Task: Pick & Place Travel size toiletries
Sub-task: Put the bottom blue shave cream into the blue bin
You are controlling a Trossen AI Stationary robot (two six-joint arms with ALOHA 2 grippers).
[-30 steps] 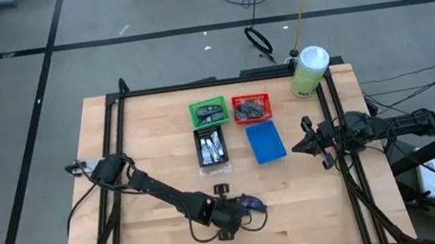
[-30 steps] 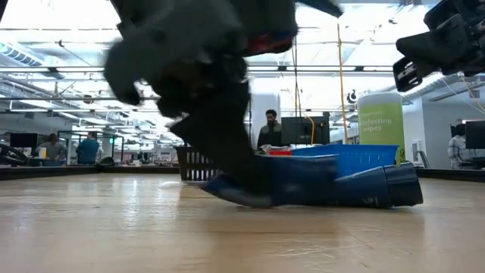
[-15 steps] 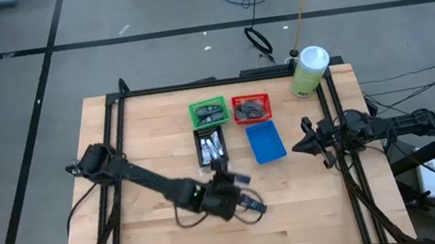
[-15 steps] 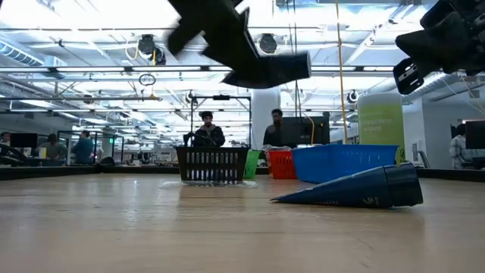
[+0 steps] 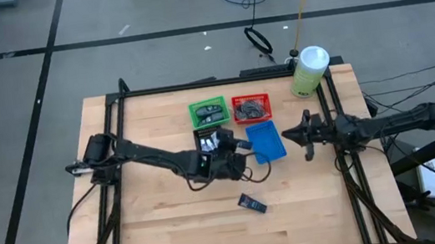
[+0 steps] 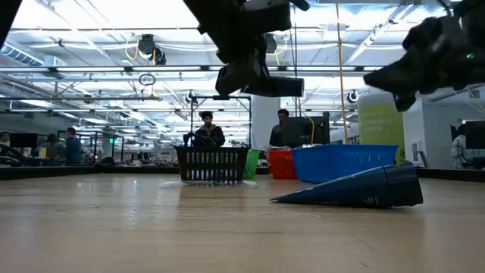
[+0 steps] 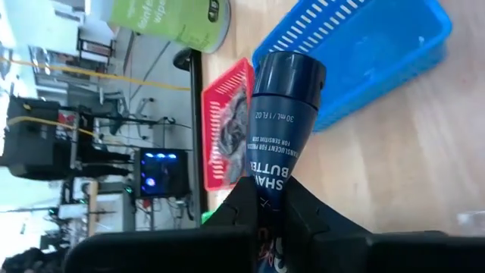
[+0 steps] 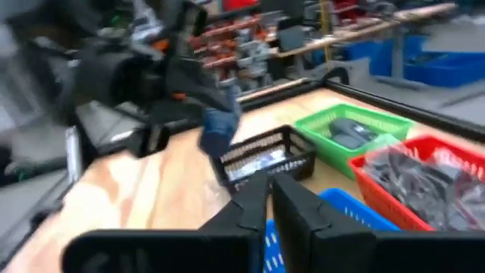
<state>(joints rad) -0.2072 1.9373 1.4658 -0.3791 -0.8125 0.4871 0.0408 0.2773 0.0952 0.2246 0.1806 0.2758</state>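
The left gripper (image 5: 236,147), jaws clamped on a navy tube (image 7: 278,110), hovers beside the blue bin (image 5: 266,142), tube's cap end pointing toward it. A second navy tube (image 5: 252,203) lies on the counter (image 5: 155,223) nearer the left arm. The right gripper (image 5: 291,135) moves, jaws shut and empty.

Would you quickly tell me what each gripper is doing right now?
Left gripper: shut on a dark navy tube, beside the blue bin.
Right gripper: shut, holding nothing, near the blue bin's right side.
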